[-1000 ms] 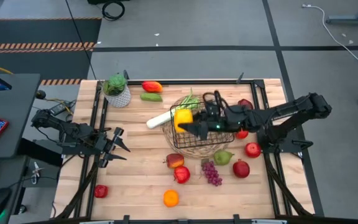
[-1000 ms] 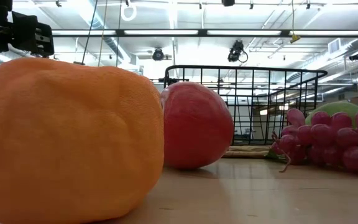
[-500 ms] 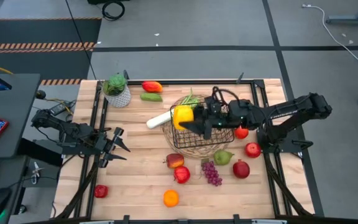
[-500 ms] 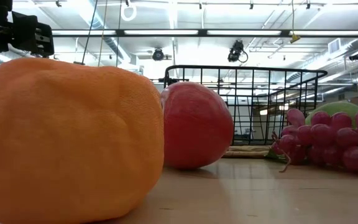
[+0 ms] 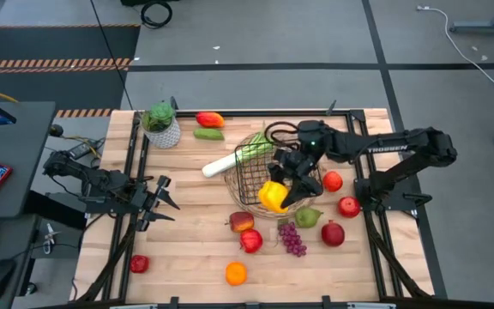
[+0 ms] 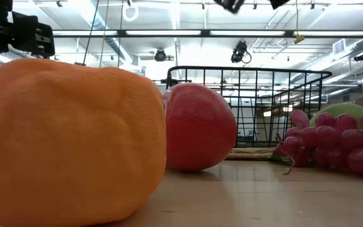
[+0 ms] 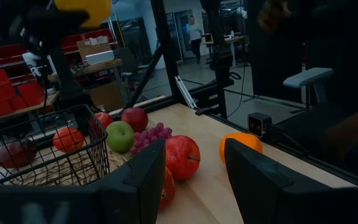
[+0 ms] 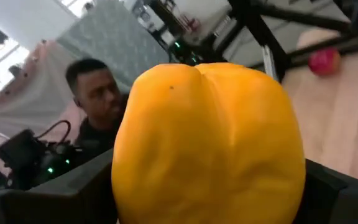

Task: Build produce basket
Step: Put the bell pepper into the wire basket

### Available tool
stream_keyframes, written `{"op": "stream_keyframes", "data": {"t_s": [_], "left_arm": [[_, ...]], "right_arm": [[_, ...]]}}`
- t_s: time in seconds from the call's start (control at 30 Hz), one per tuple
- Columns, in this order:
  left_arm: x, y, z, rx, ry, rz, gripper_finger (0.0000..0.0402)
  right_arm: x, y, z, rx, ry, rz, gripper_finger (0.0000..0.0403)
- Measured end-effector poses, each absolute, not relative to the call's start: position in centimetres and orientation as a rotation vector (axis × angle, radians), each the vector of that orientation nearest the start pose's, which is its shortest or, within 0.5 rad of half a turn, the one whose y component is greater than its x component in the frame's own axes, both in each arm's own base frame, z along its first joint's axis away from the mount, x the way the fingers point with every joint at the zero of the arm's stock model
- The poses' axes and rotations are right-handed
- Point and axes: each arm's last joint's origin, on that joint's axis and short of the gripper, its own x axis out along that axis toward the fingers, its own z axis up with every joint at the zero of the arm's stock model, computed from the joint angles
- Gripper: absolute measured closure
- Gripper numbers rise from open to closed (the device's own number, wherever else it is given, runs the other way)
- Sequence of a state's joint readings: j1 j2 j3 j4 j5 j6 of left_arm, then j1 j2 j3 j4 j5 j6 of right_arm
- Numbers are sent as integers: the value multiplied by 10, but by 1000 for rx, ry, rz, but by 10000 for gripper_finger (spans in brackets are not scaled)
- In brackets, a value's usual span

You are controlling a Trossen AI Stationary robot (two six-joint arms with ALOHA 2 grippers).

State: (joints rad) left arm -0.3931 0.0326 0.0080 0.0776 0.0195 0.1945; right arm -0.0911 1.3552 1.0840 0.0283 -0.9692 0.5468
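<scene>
right gripper (image 5: 279, 194) fingers clamped on yellow pepper (image 5: 272, 196) — swung from far rim to near side of basket (image 5: 247, 176); left fingers apart

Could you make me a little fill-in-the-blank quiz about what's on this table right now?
1. The right gripper holds a ____ pepper.
2. The pepper hangs over the black wire ____.
3. The left gripper holds ____.
4. The purple grapes lie ____ the basket, on the table.

Answers: yellow; basket; nothing; outside

two dark jointed arms, blk cables, white lettering on right arm (image 5: 382, 148), blk claw fingers (image 7: 135, 180)
</scene>
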Motion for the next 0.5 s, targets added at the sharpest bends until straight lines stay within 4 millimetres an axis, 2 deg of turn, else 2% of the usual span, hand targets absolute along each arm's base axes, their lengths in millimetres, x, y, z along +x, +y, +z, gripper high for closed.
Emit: {"op": "stream_keyframes", "data": {"t_s": [0.17,0.27,0.33,0.5], "left_arm": [[91,-38,171,182,-93,-406,230],[91,-38,171,182,-93,-406,230],[91,-38,171,182,-93,-406,230],[91,-38,171,182,-93,-406,230]], "right_arm": [[288,-10,316,592,573,908,66],[283,-12,309,630,639,903,66],[281,-15,307,671,672,907,66],[278,-16,310,696,653,1042,66]]}}
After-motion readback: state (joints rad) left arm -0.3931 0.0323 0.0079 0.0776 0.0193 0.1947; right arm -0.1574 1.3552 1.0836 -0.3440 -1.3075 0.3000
